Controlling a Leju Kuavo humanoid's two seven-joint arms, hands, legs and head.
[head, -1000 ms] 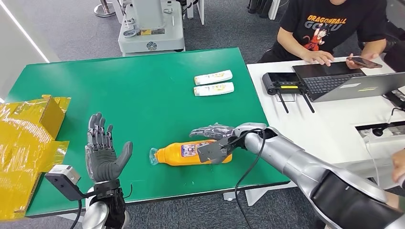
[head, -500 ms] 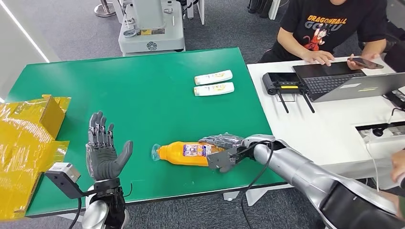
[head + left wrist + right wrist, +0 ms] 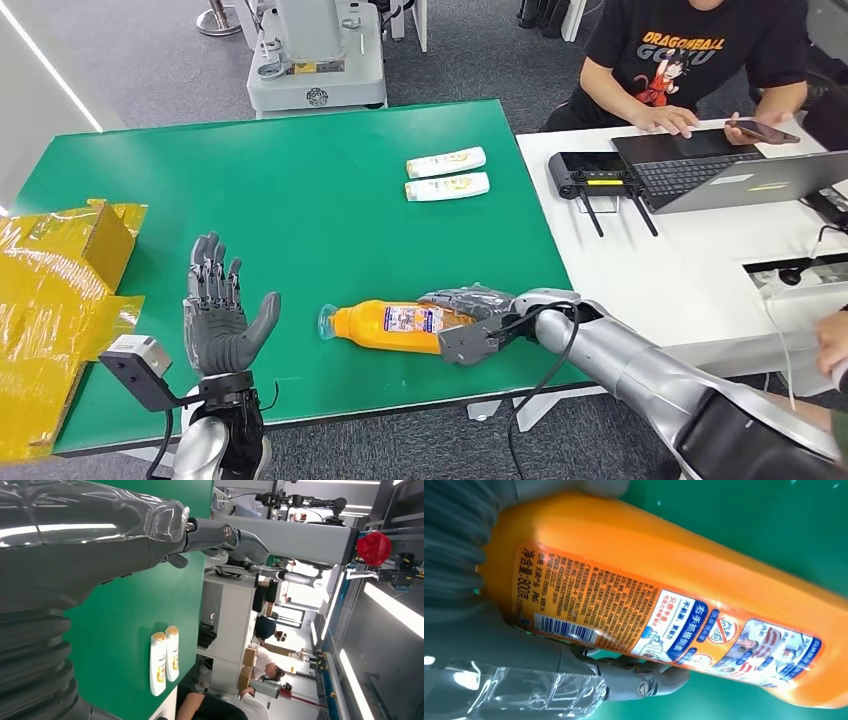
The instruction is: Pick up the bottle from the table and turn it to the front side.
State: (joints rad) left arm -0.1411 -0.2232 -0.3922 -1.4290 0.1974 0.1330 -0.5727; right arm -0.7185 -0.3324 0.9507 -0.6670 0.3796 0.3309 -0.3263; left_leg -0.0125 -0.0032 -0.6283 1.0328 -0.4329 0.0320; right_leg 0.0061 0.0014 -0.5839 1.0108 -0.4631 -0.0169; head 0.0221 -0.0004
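An orange bottle with a clear cap lies on its side on the green table near the front edge, cap pointing left. Its printed back label with a barcode faces the right wrist camera. My right hand grips the bottle's base end, fingers along the far side and thumb on the near side. My left hand is held up above the table's front left, palm showing and fingers spread, holding nothing; its grey body fills the near side of the left wrist view.
Two small white bottles lie side by side at the back right of the table, also in the left wrist view. Yellow packaging sits at the left edge. A person sits at a white desk with a laptop.
My right hand has dropped toward the front edge and closed around the bottle's base. The bottle has shifted slightly right. The left hand has barely moved.
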